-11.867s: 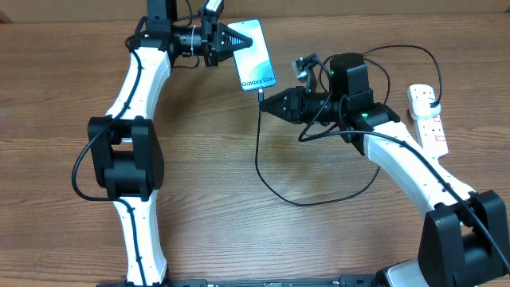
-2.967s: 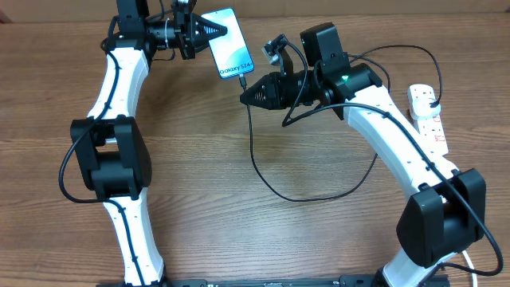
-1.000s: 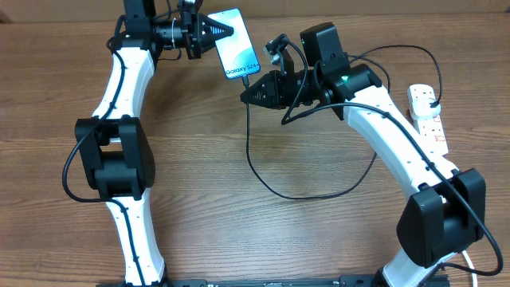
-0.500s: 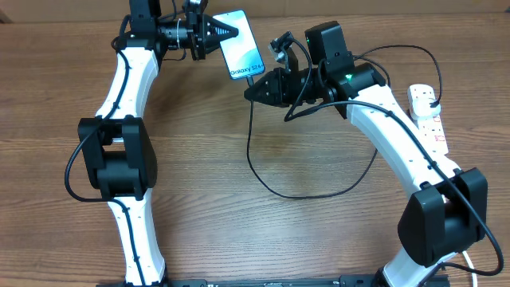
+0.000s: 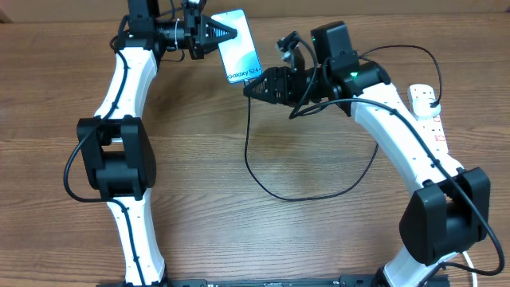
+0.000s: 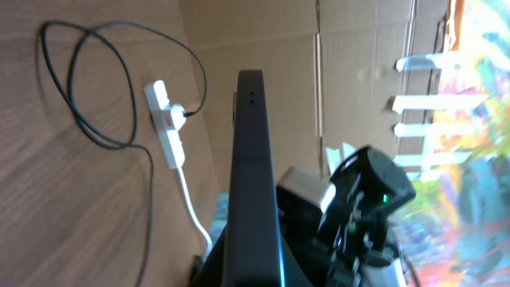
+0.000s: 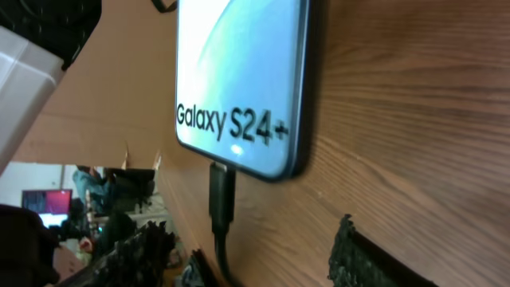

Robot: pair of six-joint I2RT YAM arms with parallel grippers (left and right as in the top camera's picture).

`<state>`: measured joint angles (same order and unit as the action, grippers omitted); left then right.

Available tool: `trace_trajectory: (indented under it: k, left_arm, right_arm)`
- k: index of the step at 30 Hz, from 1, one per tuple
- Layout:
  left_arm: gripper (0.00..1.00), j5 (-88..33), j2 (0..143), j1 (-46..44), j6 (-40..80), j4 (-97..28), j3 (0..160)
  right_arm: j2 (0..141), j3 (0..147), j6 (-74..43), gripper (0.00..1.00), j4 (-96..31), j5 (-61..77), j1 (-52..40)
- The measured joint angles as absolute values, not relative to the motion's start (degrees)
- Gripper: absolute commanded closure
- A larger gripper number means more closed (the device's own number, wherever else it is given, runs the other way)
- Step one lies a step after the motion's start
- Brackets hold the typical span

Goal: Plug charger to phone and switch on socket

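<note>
The phone (image 5: 241,56), light blue with "Galaxy S24+" on its screen, is held at the back of the table by my left gripper (image 5: 221,33), which is shut on its top end. In the left wrist view the phone (image 6: 251,167) shows edge-on between the jaws of the left gripper (image 6: 253,273). The charger's black connector (image 7: 221,195) sits in the phone's (image 7: 239,72) bottom port. My right gripper (image 7: 247,263) stands open around the connector without touching it, just right of the phone's lower end (image 5: 248,88). The charger cable (image 5: 299,196) loops over the table to the white socket (image 5: 426,115).
The socket (image 6: 163,119) lies at the right edge of the table with the charger's plug (image 5: 431,100) in it and a thick white cord (image 6: 191,211) trailing off. Brown cardboard (image 6: 263,40) rises behind the table's far edge.
My right gripper has opened and let go of the connector, which stays in the phone, and the arm has moved slightly toward the table's far edge. The left gripper still holds the phone.
</note>
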<state>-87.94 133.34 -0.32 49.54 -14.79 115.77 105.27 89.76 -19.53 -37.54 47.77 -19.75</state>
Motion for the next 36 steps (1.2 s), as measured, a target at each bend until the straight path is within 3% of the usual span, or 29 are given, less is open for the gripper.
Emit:
trace_trajectory:
  k: [11, 18, 21, 36]
  left_arm:
    - [0.96, -86.0, 133.5, 0.9, 35.6, -24.5, 115.8]
    - [0.96, -69.7, 137.2, 0.8, 20.9, -48.5, 115.4]
    - [0.96, -63.9, 138.5, 0.8, 16.4, -52.9, 115.4]
    - [0.93, -44.9, 139.7, 0.8, 10.3, -57.3, 114.3]
  right_arm:
    - [105.3, 89.8, -17.7, 0.22, -41.0, 51.2, -10.8]
    - [105.3, 89.8, -16.8, 0.21, -44.1, 49.5, -10.8]
    - [105.3, 89.8, -16.7, 0.21, -44.8, 47.9, -10.8]
    - [105.3, 89.8, -16.5, 0.20, -48.1, 41.9, -10.8]
